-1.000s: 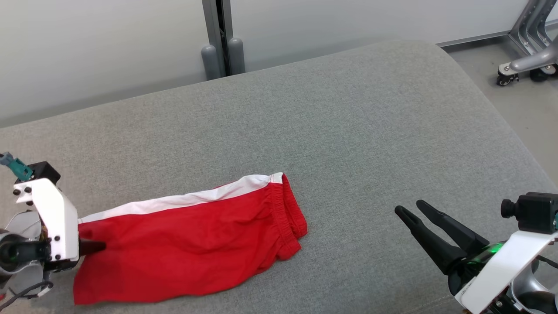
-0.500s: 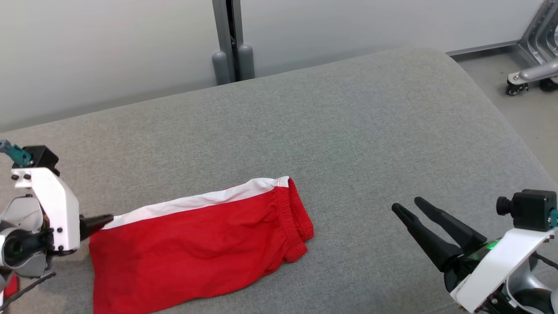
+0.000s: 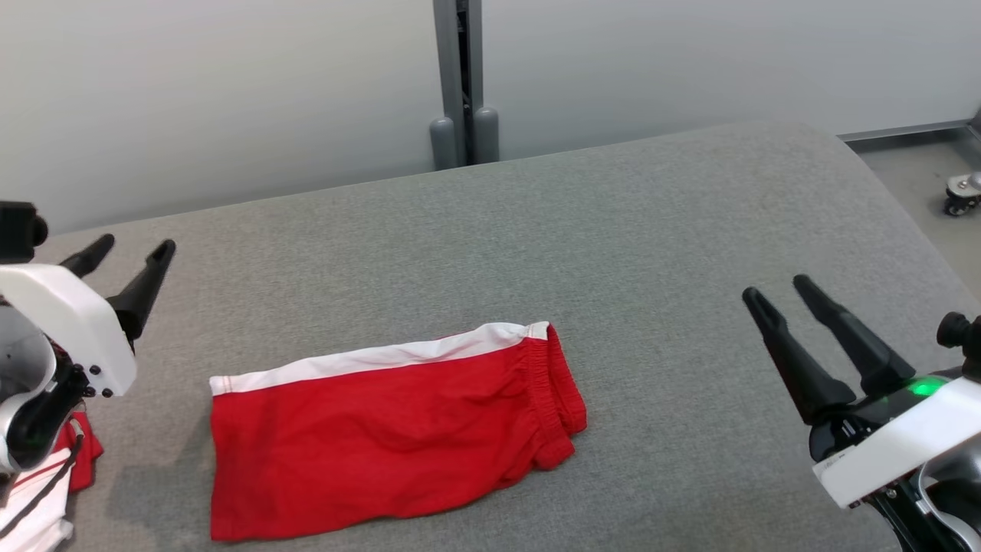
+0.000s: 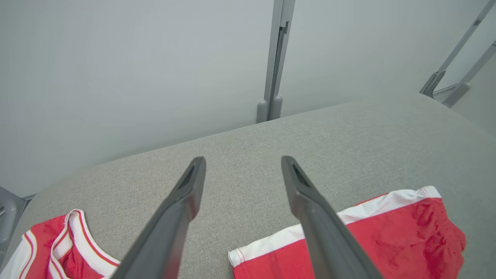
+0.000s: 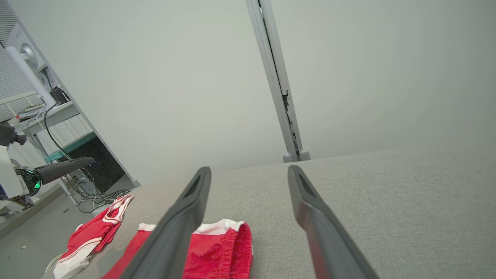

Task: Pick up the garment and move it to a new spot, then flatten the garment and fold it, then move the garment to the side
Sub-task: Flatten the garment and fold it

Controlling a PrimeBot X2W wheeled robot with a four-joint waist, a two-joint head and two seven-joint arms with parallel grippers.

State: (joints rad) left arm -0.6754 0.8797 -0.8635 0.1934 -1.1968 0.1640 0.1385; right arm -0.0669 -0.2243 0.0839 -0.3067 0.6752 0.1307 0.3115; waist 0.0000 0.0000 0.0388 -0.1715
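Now the left gripper [image 3: 132,249] has released the folded shorts [image 3: 391,437] by the cushion's [image 3: 613,230] front edge, gaping empty like the right gripper [image 3: 775,290]: the shorts aren't at the side yet.

Grey fabric bench [image 3: 690,230]. Red-and-white jersey [image 4: 58,248] crumpled at its left end. Grey post [image 3: 460,77] against pale wall [image 3: 230,92] behind. Far right: caster [image 3: 962,195].
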